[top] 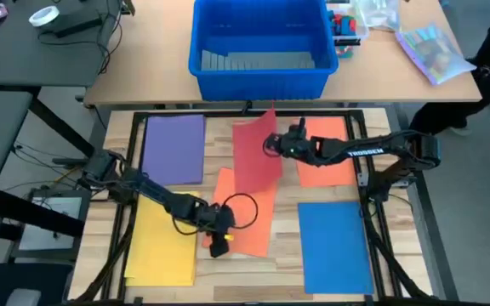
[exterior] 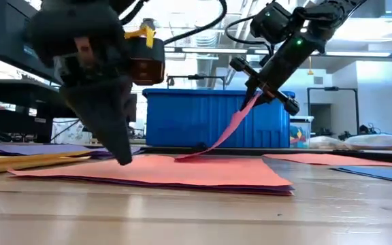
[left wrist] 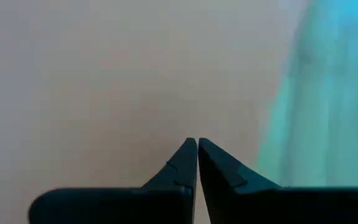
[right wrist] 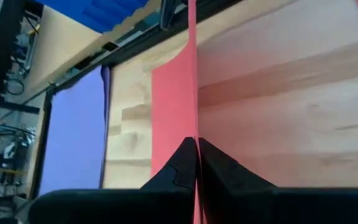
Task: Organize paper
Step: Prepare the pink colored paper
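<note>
The right end effector [top: 270, 144] pinches one edge of the red sheet [top: 256, 157], lifting it off the tabletop [top: 283, 204] in front of the blue bin [top: 259, 42]. The left end effector [top: 218, 246], fingers pressed together, hovers above the orange sheet [top: 249, 223] mid-table.

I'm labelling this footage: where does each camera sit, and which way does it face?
High view: overhead, facing straight down; both arms, right gripper lifting the thin red paper sheet.
Low view: table height, looking level toward the big blue plastic bin; left gripper hangs close.
Left wrist view: over shut fingers, facing a blurred pale surface.
Right wrist view: over fingers pinching the red sheet's edge.
High, low and right wrist share that sheet.
</note>
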Tool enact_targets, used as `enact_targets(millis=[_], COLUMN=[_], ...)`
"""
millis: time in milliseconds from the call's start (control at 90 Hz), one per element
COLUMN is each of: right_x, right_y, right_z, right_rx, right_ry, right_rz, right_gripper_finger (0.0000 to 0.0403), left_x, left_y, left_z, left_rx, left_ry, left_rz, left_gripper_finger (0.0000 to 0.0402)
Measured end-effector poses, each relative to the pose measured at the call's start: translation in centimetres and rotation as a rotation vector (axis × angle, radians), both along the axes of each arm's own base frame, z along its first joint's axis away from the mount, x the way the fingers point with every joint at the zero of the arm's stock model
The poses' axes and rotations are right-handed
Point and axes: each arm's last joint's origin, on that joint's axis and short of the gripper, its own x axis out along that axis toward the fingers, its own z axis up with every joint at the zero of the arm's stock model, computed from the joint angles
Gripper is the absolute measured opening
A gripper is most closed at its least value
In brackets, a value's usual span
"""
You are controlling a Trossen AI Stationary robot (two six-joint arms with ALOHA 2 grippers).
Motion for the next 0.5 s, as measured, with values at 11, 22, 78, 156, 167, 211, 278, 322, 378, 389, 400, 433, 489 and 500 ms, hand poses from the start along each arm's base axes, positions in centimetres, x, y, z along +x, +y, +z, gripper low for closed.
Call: enact_targets(millis=[11, 22, 78, 156, 167, 211, 278, 322, 378, 389, 400, 433, 489, 500], right_x=[0.0, 0.0, 0.0, -0.1, -0.1, -0.1, -0.1, -0.1, -0.1, -0.1, -0.1, -0.1, -0.1, -0.1], right_y=[0.0, 0.0, 0.2, 0.2, 0.2, 0.1, 0.1, 0.1, 0.0, 0.0, -0.1, -0.1, -0.1, -0.1], right_z=[0.0, 0.0, 0.0, -0.1, -0.1, -0.1, -0.1, -0.1, -0.1, -0.1, -0.1, -0.1, -0.1, -0.1], right_rx=[-0.002, -0.004, -0.007, -0.005, -0.005, -0.005, -0.007, -0.009, -0.023, -0.025, -0.027, -0.032, -0.032, -0.032], right_ry=[0.003, 0.006, 0.016, 0.029, 0.030, 0.029, 0.028, 0.030, 0.044, 0.047, 0.049, 0.052, 0.057, 0.057], right_rz=[0.003, 0.006, 0.017, 0.019, 0.019, 0.016, 0.017, 0.019, 0.031, 0.032, 0.034, 0.039, 0.042, 0.042], right_gripper_finger=[0.0000, 0.0000, 0.0000, 0.0000, 0.0000, 0.0000, 0.0000, 0.0000, 0.0000, 0.0000, 0.0000, 0.0000, 0.0000, 0.0000], left_x=[0.0, 0.1, 0.5, 0.9, 1.0, 1.3, 1.5, 1.7, 1.8, 1.8, 1.8, 1.8, 1.9, 1.8], left_y=[0.0, 0.1, 0.5, 1.1, 1.2, 1.5, 1.6, 1.5, 1.1, 1.0, 0.9, 0.6, -0.2, -0.4], left_z=[0.1, 0.1, 0.7, 0.9, 0.8, 0.2, -0.8, -1.5, -2.0, -2.1, -2.2, -2.5, -2.7, -2.8], left_rx=[0.008, 0.017, 0.040, 0.020, 0.015, -0.012, -0.032, -0.048, -0.079, -0.085, -0.092, -0.113, -0.145, -0.150], left_ry=[-0.003, -0.008, -0.045, -0.072, -0.069, -0.059, -0.031, -0.023, -0.019, -0.017, -0.014, -0.003, -0.007, -0.008], left_rz=[0.007, 0.014, 0.053, 0.148, 0.164, 0.222, 0.276, 0.302, 0.323, 0.325, 0.327, 0.328, 0.324, 0.323], left_gripper_finger=[0.0000, 0.0000, 0.0000, 0.0000, 0.0000, 0.0000, 0.0000, 0.0000, 0.0000, 0.0000, 0.0000, 0.0000, 0.0000, 0.0000])
